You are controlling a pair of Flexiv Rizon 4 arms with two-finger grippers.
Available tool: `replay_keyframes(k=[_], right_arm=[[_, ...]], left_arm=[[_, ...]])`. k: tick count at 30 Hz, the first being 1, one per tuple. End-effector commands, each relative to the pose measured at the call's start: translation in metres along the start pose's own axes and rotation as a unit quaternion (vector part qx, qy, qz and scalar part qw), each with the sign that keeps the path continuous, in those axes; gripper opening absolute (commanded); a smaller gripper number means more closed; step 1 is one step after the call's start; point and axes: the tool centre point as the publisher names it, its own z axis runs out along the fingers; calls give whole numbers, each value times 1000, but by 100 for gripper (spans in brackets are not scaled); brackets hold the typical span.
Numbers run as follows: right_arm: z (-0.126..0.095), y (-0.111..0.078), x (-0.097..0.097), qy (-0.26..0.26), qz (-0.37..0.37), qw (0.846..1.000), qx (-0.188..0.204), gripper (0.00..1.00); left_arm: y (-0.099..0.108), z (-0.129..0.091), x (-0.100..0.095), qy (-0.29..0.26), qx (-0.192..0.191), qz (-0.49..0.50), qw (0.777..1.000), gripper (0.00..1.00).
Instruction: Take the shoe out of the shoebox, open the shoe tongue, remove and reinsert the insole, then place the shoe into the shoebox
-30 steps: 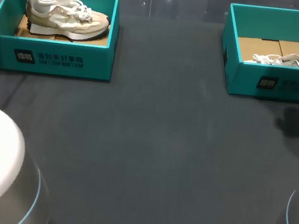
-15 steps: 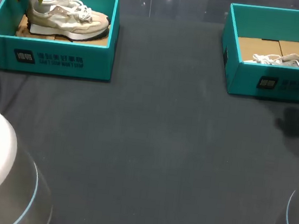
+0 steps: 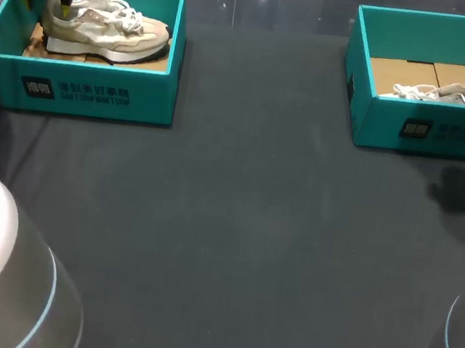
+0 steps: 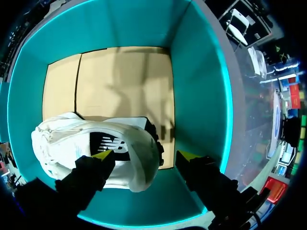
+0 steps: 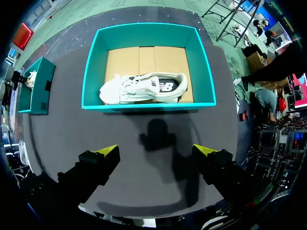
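Shoe [image 3: 106,27] [image 4: 62,143]: cream/beige sneaker, white laces, black logo patch. Sits in L shoebox [image 3: 90,93] [image 4: 196,96], teal w/ cardboard floor. L claw [image 3: 47,0] [image 4: 146,155] open, one tip over heel, other beside it, no grip. R shoebox [image 3: 425,130] [image 5: 148,106] holds second shoe [image 3: 450,93] [image 5: 144,87]. R claw [image 5: 156,150] open above worktop [image 3: 235,225].

On the table [image 3: 231,250]: two shoeboxes, left shoebox [image 3: 90,93] and right shoebox [image 3: 441,132]; two shoes, left shoe [image 3: 106,27] and right shoe [image 3: 459,93]
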Motion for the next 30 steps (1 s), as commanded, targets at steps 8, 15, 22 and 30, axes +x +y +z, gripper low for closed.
replay_keyframes(k=[8,15,22,30], right_arm=[[0,0,1,-1,1,1000,0,100],[0,0,1,-1,1,1000,0,100],[0,0,1,-1,1,1000,0,100],[0,0,1,-1,1,1000,0,100]], left_arm=[[5,19,3,3,20,-6,1000,81],[3,29,4,7,23,-10,1000,75],[1,35,5,6,25,-14,1000,75],[-1,40,6,4,26,-20,999,67]])
